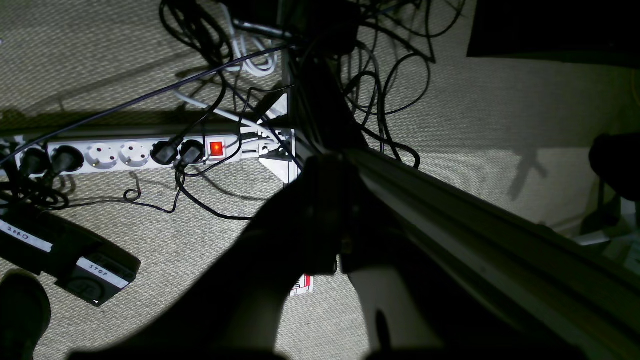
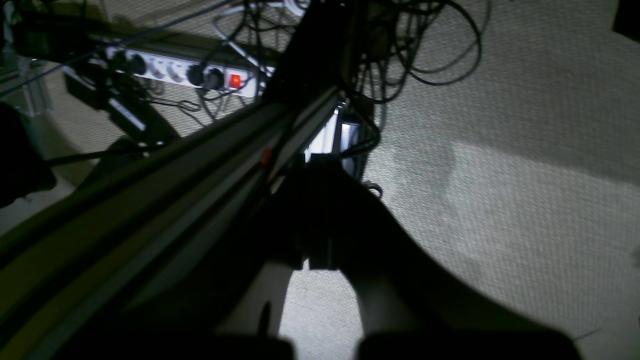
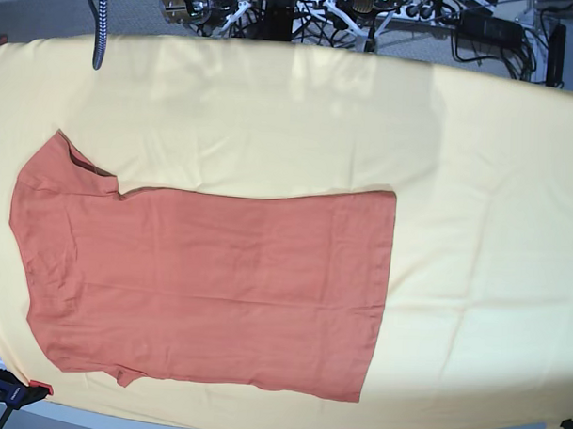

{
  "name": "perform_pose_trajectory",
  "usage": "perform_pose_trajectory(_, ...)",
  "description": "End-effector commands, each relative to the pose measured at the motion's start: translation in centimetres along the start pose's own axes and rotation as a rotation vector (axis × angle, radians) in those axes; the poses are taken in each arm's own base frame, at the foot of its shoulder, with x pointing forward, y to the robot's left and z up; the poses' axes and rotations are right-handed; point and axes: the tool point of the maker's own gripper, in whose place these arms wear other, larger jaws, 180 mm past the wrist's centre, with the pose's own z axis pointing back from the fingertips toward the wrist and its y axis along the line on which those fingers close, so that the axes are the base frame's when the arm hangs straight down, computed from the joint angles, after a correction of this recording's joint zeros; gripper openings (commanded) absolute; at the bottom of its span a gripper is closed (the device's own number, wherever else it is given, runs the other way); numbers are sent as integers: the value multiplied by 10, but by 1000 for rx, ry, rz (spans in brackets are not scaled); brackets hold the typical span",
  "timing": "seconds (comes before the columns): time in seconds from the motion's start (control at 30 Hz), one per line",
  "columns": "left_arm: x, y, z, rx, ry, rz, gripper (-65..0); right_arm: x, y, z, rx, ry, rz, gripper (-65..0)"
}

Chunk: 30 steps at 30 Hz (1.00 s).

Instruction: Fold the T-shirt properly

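Cloth in pale yellow covers the whole work surface, and the T-shirt lies flat on it toward the left of the base view, sideways, with its straight hem facing right and one short sleeve poking up at the upper left. Bare yellow margin runs wide above the shirt and wider still to the right of the hem; the shirt's left and lower edges sit near the cloth's border. Neither arm reaches over the cloth in the base view. Both wrist cameras look down at woven floor, an aluminium rail, loose cables and a power strip with a lit red switch. The left gripper and right gripper show only as dark silhouettes, and both are closed.
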Motion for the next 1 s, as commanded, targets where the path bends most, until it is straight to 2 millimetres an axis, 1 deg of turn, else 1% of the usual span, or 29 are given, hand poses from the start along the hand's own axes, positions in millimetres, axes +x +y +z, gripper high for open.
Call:
perform_pose_trajectory(0.0,3,-4,0,-11,-16,-1,-650,5,1,1,13,-15,2,-650)
perform_pose_trajectory(0.13,3,-4,0,-11,-16,-1,-650,5,0,1,6,-15,1,-650)
perform_pose_trajectory(0.4,1,-4,0,-11,-8,-2,-650,2,-12,1,-59,3,-10,-650)
perform_pose_trajectory(0.63,1,-4,0,-11,-8,-1,-650,2,-12,1,-58,10,-9,-650)
perform_pose_trajectory(0.7,-1,-4,0,-12,8,-2,-650,-2,-9,2,-45,41,-3,-650)
perform_pose_trajectory(0.8,-12,-5,0,-17,102,-15,-650,-10,3,4,28,114,78,-650)
perform_pose_trajectory(0.87,-17,-7,3,-25,149,-27,-650,-22,6,8,45,183,111,-650)
perform_pose_trajectory(0.97,-26,-7,12,-30,163,-42,-650,-39,7,13,40,215,111,-650)
